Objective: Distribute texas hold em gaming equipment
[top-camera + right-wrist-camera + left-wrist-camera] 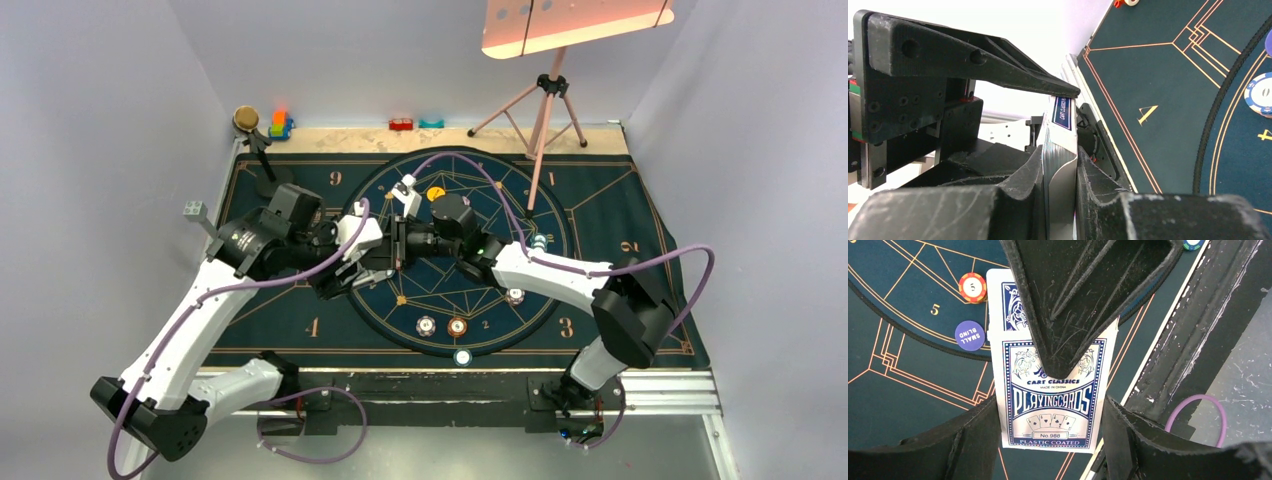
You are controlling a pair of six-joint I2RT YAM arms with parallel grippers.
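Overhead view faces down; both close wrist views share the card box (1050,400).

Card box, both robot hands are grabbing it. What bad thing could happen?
1. The left gripper and right gripper both pinch the card box. If they pull unevenly, it might bend or slip free.
2. If dropped, it could land on the orange chip or purple small blind chip nearby on the mat and knock them.
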